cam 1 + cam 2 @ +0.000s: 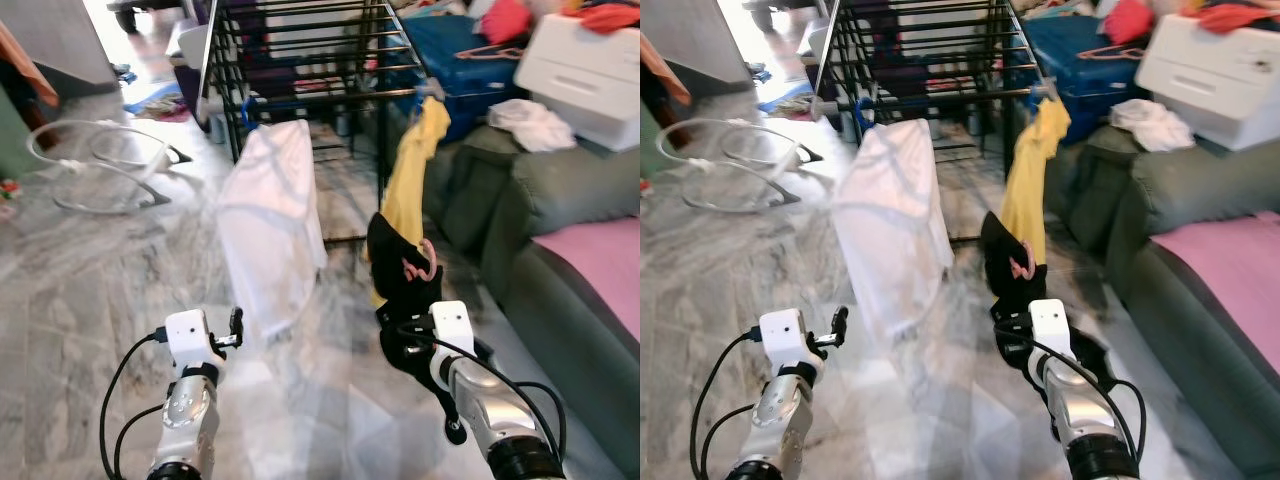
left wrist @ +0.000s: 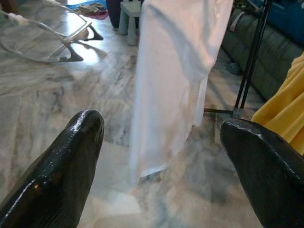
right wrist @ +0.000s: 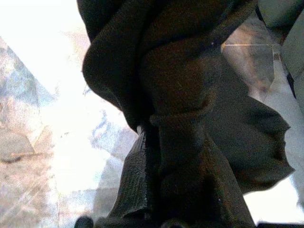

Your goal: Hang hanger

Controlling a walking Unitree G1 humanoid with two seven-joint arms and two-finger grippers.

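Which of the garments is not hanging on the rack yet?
The black garment on its pink hanger, held by the right tool; the white and yellow ones hang.

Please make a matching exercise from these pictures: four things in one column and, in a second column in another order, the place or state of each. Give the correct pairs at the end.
Things
1. white garment
2. yellow garment
3. black garment with pink hanger
4. left claw

Place or state
A. open, holding nothing
B. held in the right claw
C. hanging from the drying rack, on the side nearer the sofa
D. hanging from the drying rack, on the robot's left side

Pairs: 1-D, 2-C, 3-B, 4-A
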